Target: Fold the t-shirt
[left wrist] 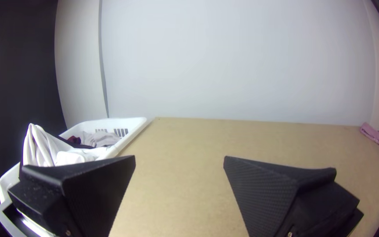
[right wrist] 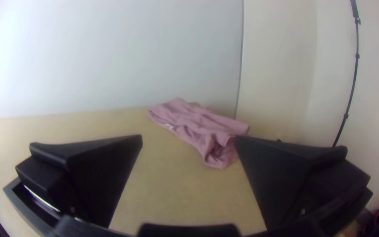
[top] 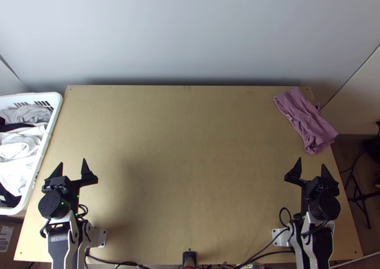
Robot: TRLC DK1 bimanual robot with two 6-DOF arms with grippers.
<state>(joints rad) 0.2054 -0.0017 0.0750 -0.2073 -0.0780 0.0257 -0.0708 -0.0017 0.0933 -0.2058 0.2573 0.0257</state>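
In the top view, the dusty-pink fabric t-shirt [top: 306,119] lies bunched into a long strip at the table's far right corner, its long axis slanting from the far edge toward the right edge, where one side seems to overhang the light wooden table [top: 190,174]. Its nearer end sits just beyond the black wide-fingered right gripper [top: 311,162], whose fingers stand apart and empty; the matching left gripper [top: 72,161], also spread with nothing between, is well apart across the table. In the left wrist view, the shirt is a small far-off strip. In the right wrist view, the crumpled near end lies ahead of the fingers, so the right arm looks best placed for a short forward reach, probably drawing the shirt inward before any folding.
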